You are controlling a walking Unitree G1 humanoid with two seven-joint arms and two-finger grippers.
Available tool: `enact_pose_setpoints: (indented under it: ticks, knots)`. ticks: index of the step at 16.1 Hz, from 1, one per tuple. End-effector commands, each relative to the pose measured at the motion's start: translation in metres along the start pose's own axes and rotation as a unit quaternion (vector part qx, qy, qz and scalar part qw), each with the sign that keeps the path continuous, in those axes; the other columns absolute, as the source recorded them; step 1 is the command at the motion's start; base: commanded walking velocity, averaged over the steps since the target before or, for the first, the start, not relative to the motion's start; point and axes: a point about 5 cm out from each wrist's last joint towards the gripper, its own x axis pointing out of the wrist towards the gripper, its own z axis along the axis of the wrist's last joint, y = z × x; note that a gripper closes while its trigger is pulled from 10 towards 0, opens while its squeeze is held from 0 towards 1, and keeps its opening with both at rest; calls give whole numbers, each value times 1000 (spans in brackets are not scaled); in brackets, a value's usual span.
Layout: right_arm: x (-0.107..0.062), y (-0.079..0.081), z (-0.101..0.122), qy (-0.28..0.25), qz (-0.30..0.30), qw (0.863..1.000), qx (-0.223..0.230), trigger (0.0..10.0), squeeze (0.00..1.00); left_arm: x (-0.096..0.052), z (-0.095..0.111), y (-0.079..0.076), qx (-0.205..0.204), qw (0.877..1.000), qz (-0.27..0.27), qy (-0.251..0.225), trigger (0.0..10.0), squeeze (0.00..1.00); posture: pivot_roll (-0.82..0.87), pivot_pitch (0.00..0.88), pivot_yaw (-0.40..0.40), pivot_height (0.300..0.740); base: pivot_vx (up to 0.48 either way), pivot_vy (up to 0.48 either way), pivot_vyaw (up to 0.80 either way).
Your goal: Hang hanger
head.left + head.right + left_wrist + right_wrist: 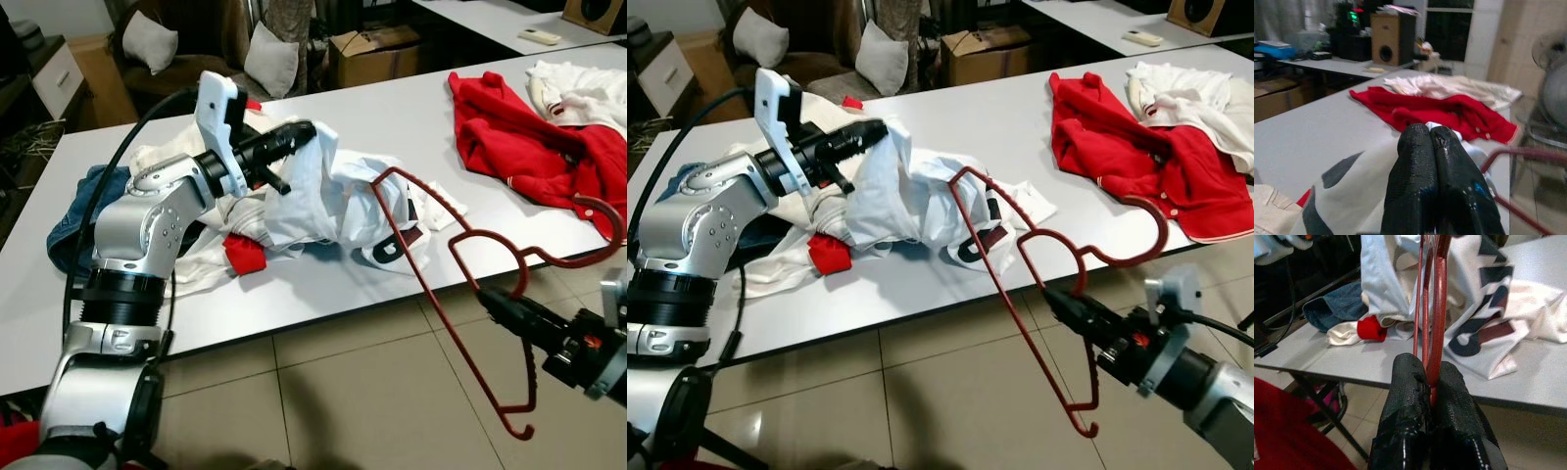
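Fingers [1449, 396] of my right gripper [500, 302] are pressed together on the middle loop of the red hanger [460, 294], which I hold off the near edge of the white table [392, 108], above the tiled floor [372, 392]. The hanger stands on edge: its hook [602, 220] curls toward the right near the table edge, one shoulder reaches up and left to the white shirt [323, 196], and the other end hangs down toward the floor. My left gripper [299, 132] is at the left of the table, its two fingers closed against each other on a fold of the white shirt, lifting that fold off the table. The shirt carries dark and red lettering and lies in a heap with a red cuff [243, 253] and a blue denim garment [73, 215] at its left. A red jacket [519, 137] lies on the right of the table, well apart from the shirt, with a cream garment [578, 88] beyond it. Far behind stand a cardboard box [377, 49] and a sofa with two white cushions [269, 54].
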Motion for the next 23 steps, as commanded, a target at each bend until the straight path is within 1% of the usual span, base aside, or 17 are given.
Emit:
enact_pose_setpoints:
  ticks: [1,4,5,6,7,8,10,11,12,13,14,15,16,17,18,20,23]
  knots:
    - [4,2,-2,10,9,1000,9,10000,0,-1,10,2,-5,1000,7,-18,0,0,-199,0,96,740,0,0,0]
    - [7,-3,-10,15,-14,1000,19,10000,0,-5,19,2,-28,999,13,-45,0,0,-192,0,95,740,0,0,0]
    - [8,-18,-10,-2,-69,997,42,10000,0,-7,27,-2,-52,996,-12,-69,0,0,-192,0,99,740,0,0,0]
    - [9,-18,-10,-10,-64,997,50,10000,0,-9,26,-4,-55,996,-30,-62,0,0,-193,0,100,740,0,0,0]
    - [11,-12,-9,-15,-36,998,55,10000,0,-10,24,-7,-58,996,-47,-48,0,0,-193,0,101,740,0,0,0]
    - [13,-9,-9,-18,-31,998,59,10000,0,-10,22,-11,-64,995,-65,-43,0,0,-192,0,101,740,0,0,0]
    - [16,-14,-11,-29,-50,996,70,10000,0,-12,18,-19,-67,992,-100,-24,0,0,-193,0,102,740,0,0,0]
    - [18,-14,-9,-50,-48,994,86,10000,0,-14,11,-26,-56,991,-122,6,0,0,-193,0,102,740,0,0,0]
    - [21,-1,-8,-50,2,995,91,10000,0,-12,2,-25,-40,994,-101,28,0,0,-194,0,100,740,0,0,0]
    - [22,3,-9,-39,12,996,84,10000,0,-11,2,-23,-43,995,-89,24,0,0,-194,0,100,740,0,0,0]
    - [21,1,-21,9,-6,998,59,10000,0,-5,8,-14,-48,998,-42,-4,0,0,-196,0,101,740,0,0,0]
    - [19,1,-28,41,-8,998,44,10000,0,-2,17,-7,-52,998,-8,-37,0,0,-196,0,102,740,0,0,0]
    - [18,4,-29,51,3,998,40,10000,0,-2,21,-5,-57,997,0,-53,0,0,-198,0,104,740,0,0,0]
    - [16,12,-24,44,35,998,40,10000,0,-2,29,-2,-67,995,2,-71,0,0,-200,0,107,740,0,0,0]
    - [15,12,-23,43,38,998,40,10000,0,-3,29,-2,-67,995,0,-70,0,0,-200,0,107,740,0,0,0]
    - [16,6,-21,32,14,999,40,10000,0,-4,24,-7,-63,997,-20,-49,0,0,-200,0,107,740,0,0,0]
    - [25,-2,-21,9,-10,998,58,10000,0,-5,9,-20,-48,997,-68,1,0,0,-200,0,107,740,0,0,0]
